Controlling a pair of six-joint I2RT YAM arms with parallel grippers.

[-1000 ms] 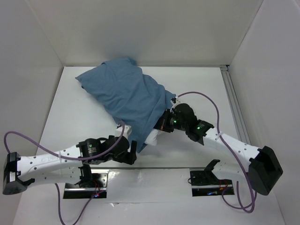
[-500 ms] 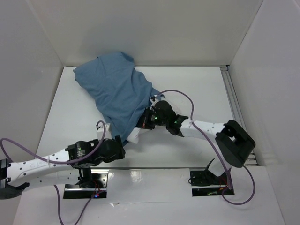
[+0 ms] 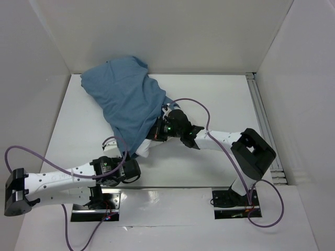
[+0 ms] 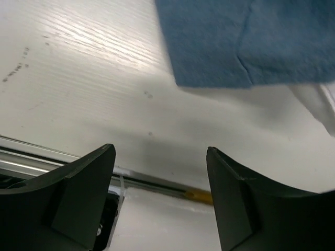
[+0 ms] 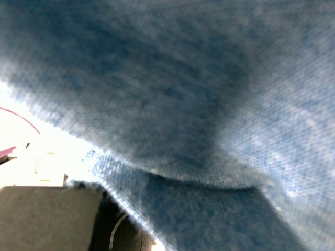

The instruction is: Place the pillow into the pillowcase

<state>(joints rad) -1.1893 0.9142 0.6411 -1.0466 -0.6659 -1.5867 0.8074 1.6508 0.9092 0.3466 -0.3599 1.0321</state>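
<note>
— Where is the pillowcase lying?
— Diagonally on the table, far-left, with the pillow poking out of its near end.
— And the claws?
— The left gripper is hovering spread and empty. The right gripper is sitting pressed together under the cloth's edge.

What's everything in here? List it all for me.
pillowcase: one, dusty blue, far left of the table, crumpled over the pillow.
pillow: one, white, mostly covered; a corner sticks out at the near end.
table: one, white, walled on three sides.
rail: one, silver, along the table's right edge.
cables: two, purple, one looping off each arm.
mounting plates: two, shiny metal, near edge.
left gripper: one, black, open and empty, by the pillow's corner.
right gripper: one, black, shut, tucked at the pillowcase's edge; what it touches is hidden.
</note>
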